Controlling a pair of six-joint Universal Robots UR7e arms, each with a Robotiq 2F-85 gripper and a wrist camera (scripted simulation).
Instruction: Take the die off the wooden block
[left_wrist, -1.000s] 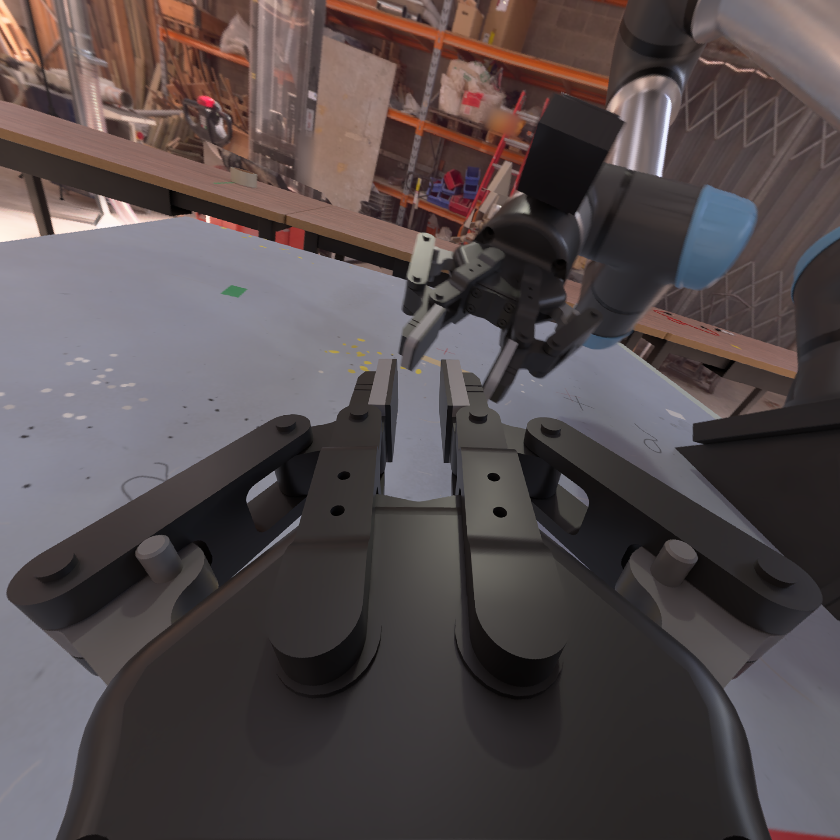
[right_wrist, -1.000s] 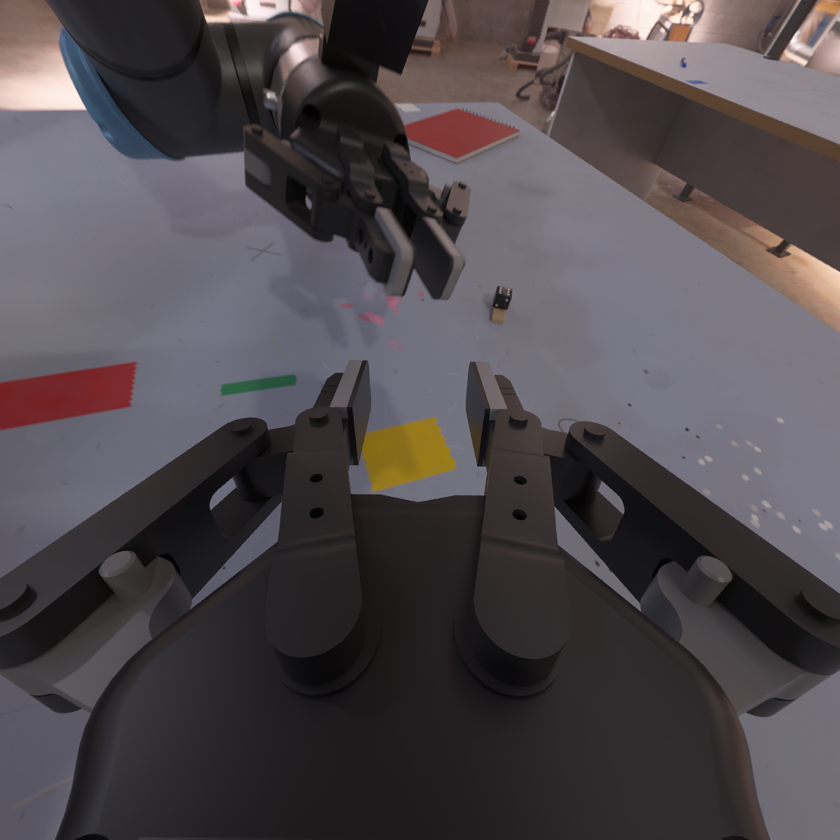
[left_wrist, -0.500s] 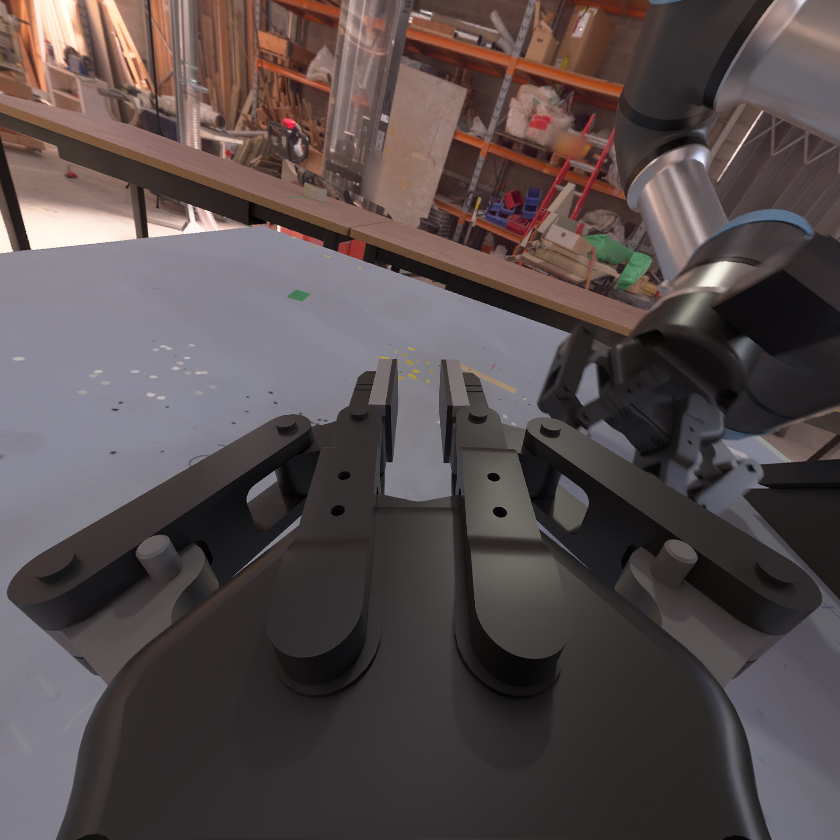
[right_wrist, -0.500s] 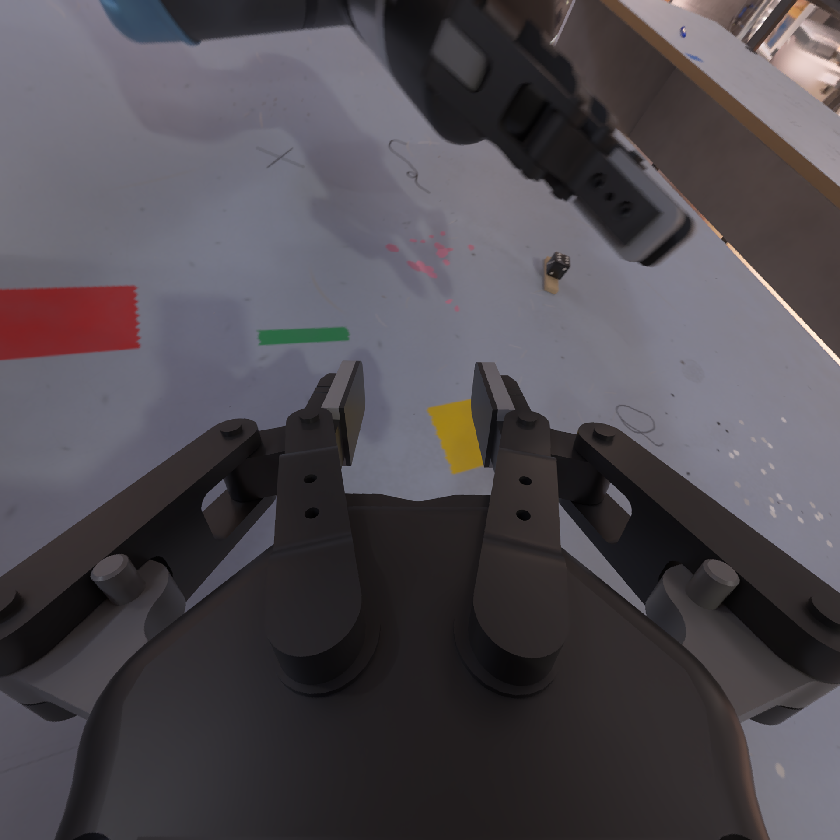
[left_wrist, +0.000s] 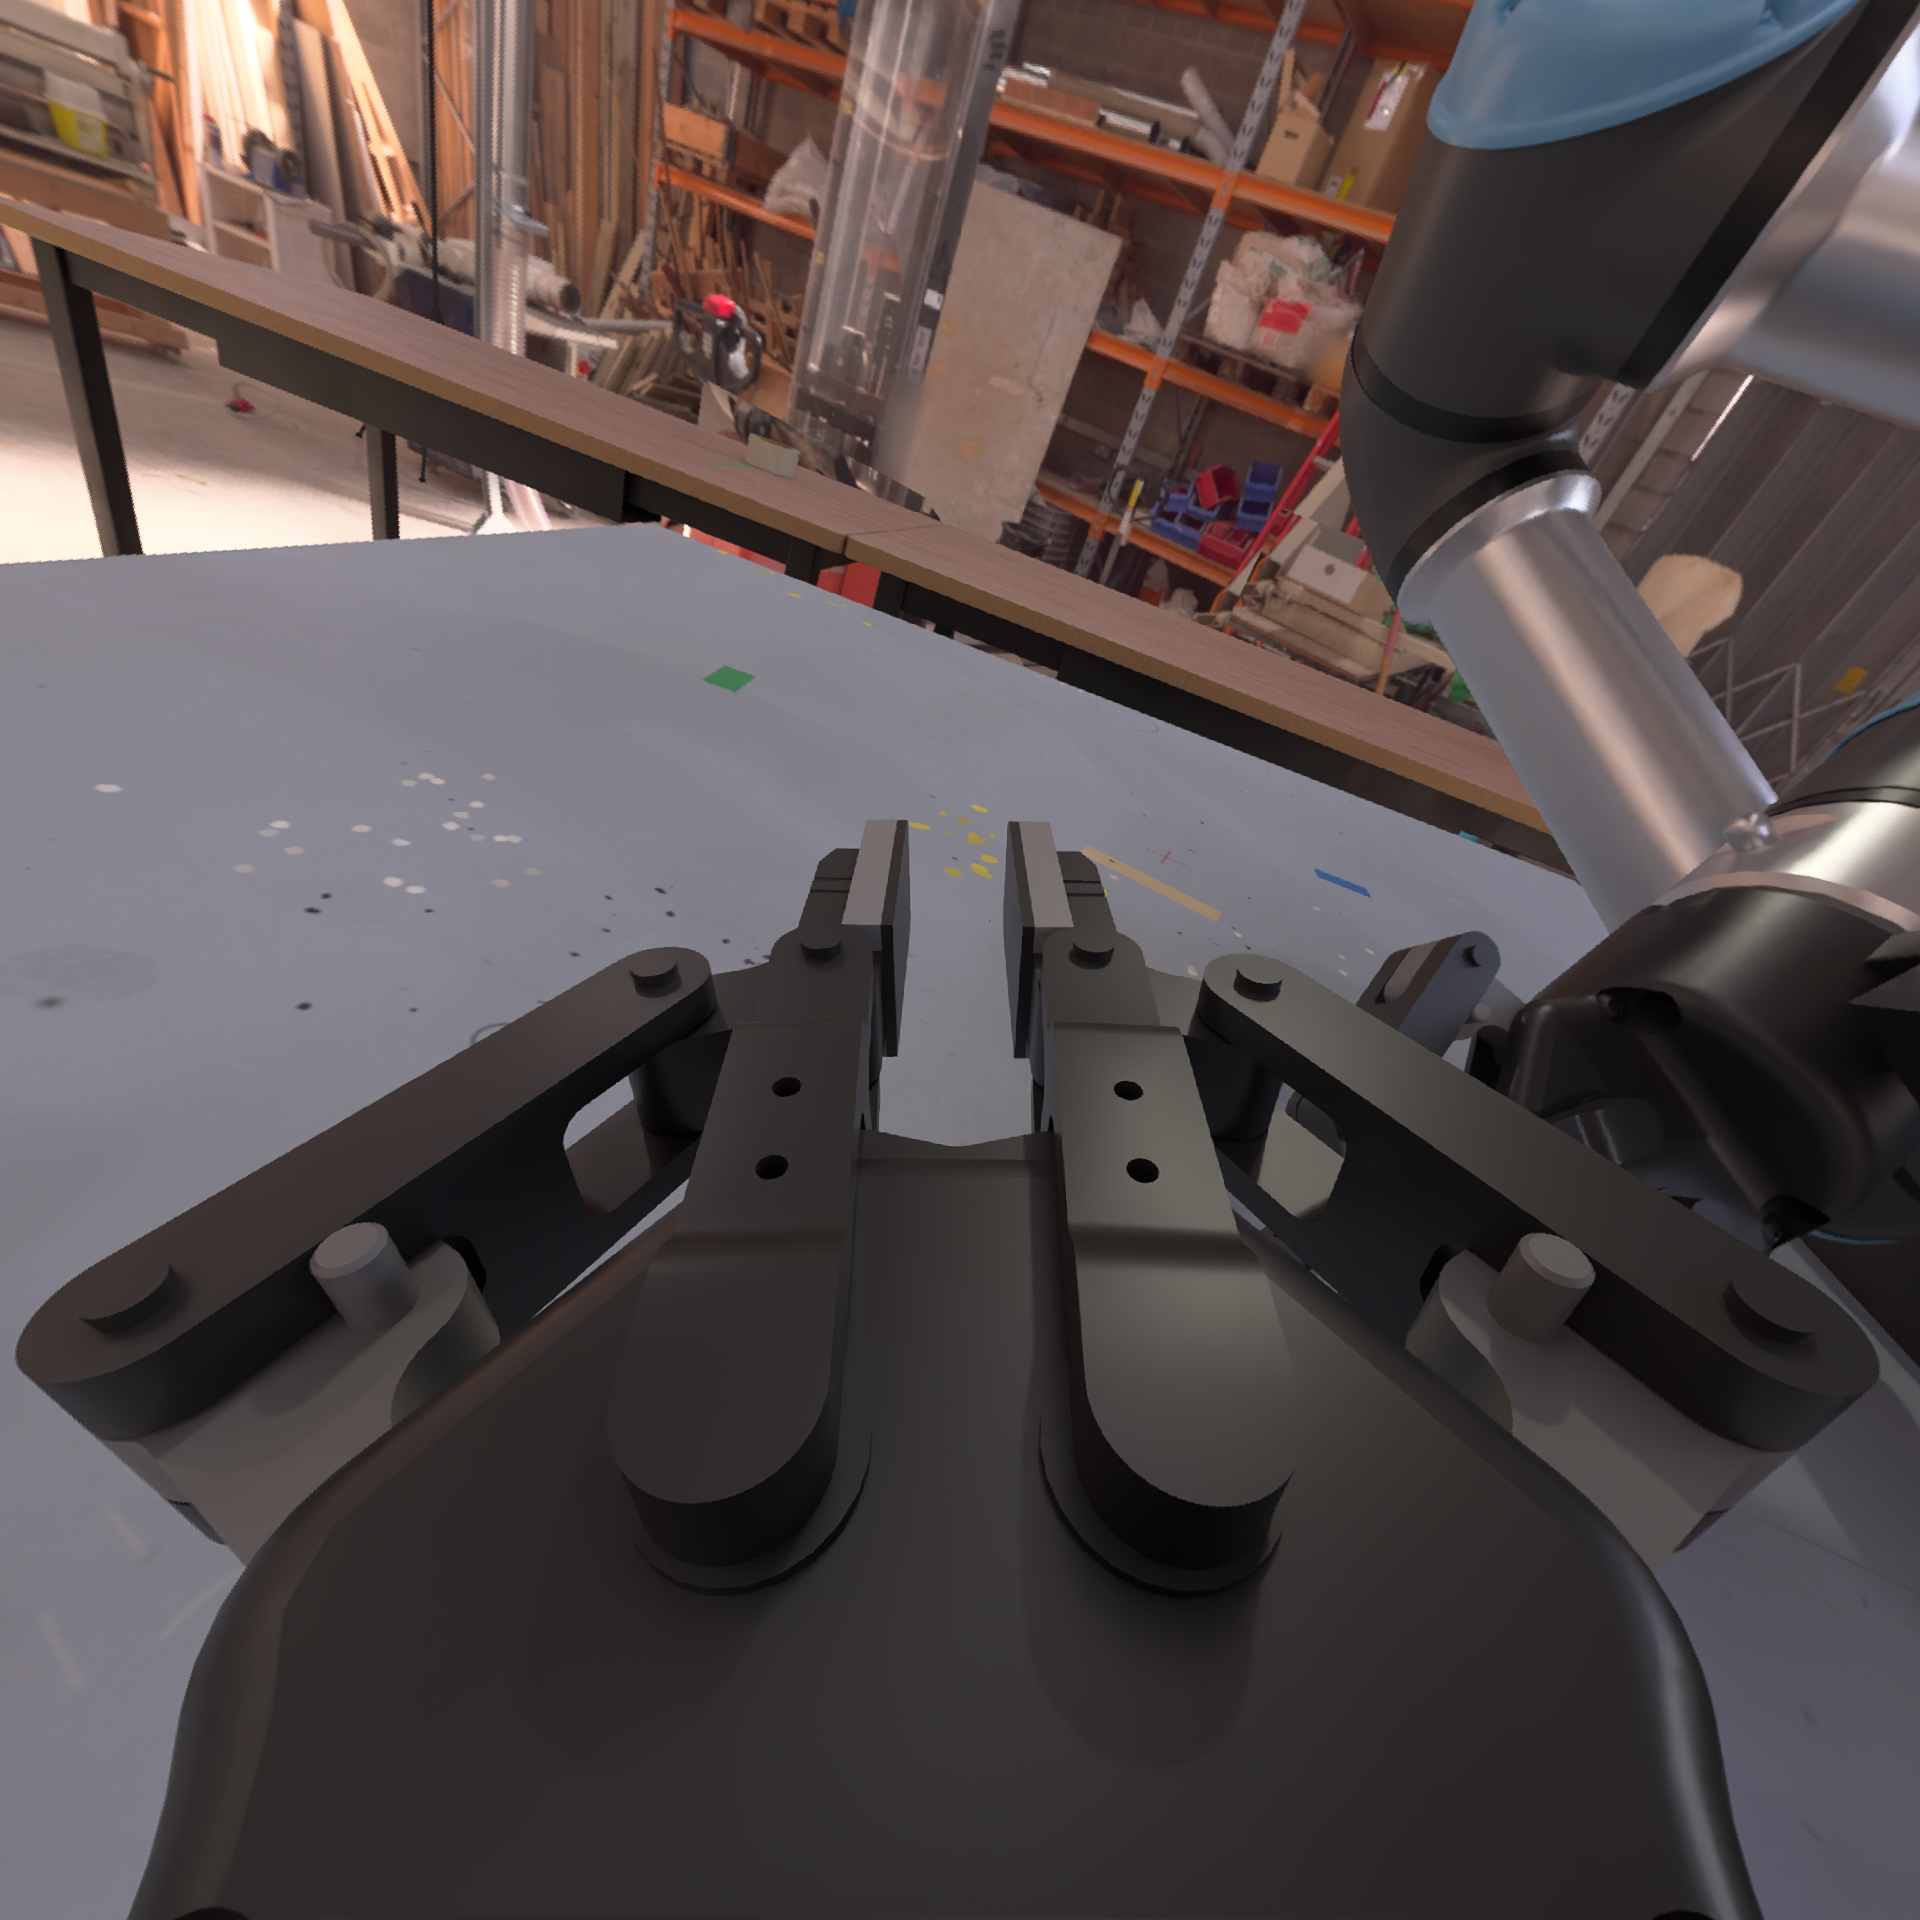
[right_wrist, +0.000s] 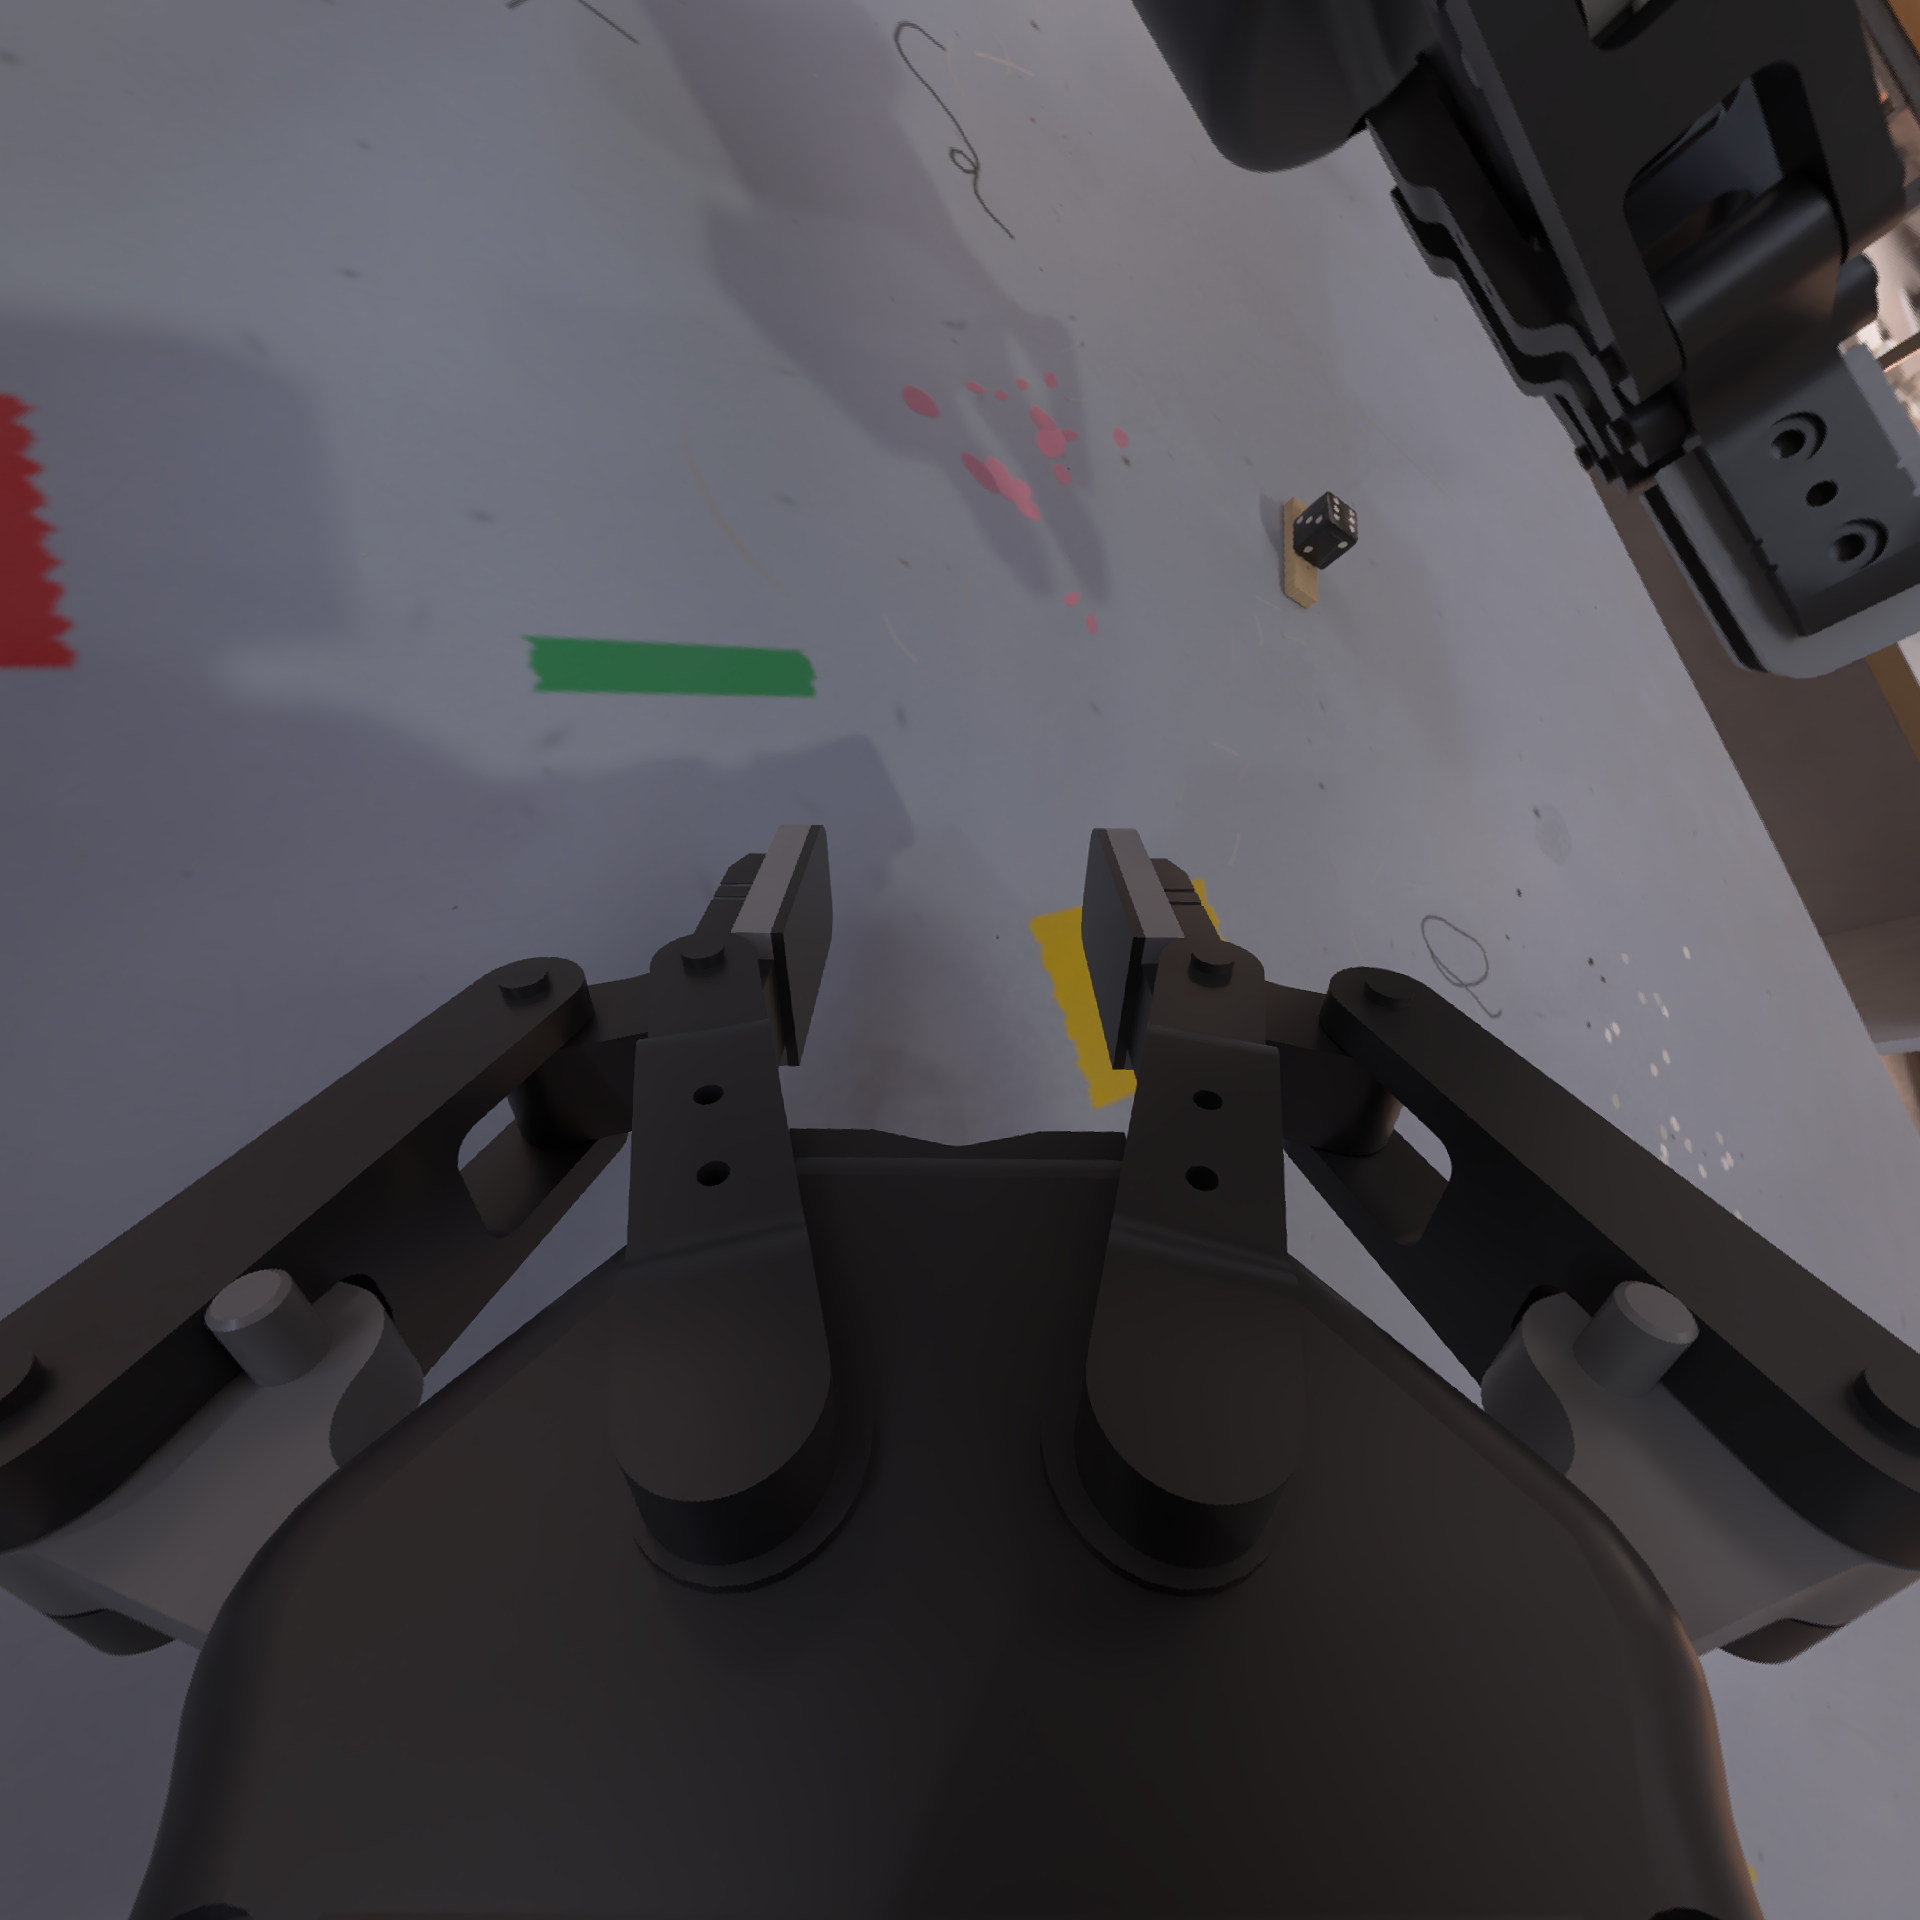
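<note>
- The black die (right_wrist: 1327, 529) with white pips sits on top of a small, flat wooden block (right_wrist: 1299, 566). Both rest on the grey worktop (right_wrist: 416, 312), near its right edge as seen in the right wrist view.
- The right gripper (right_wrist: 956, 904) hovers above the worktop with its jaws apart and nothing between them. The die lies well ahead of it and off to its right.
- A yellow tape patch (right_wrist: 1065, 997) lies on the worktop, partly hidden behind one finger of that gripper. A green tape strip (right_wrist: 670, 666), a red tape patch (right_wrist: 31, 540) and pink paint spatter (right_wrist: 1003, 457) lie farther out.
- The left gripper (left_wrist: 956, 883) holds its jaws only narrowly apart, with nothing in the gap. Its own view looks across bare worktop towards warehouse shelving and shows neither die nor block.
- In the right wrist view, part of the left gripper's body looms at the upper right, above and beyond the die.
- Progress, as a judgement: nothing is grasped and the die is still on the block, so the task is at the approach stage. Reaching, gripping and lifting the die clear all remain.
</note>
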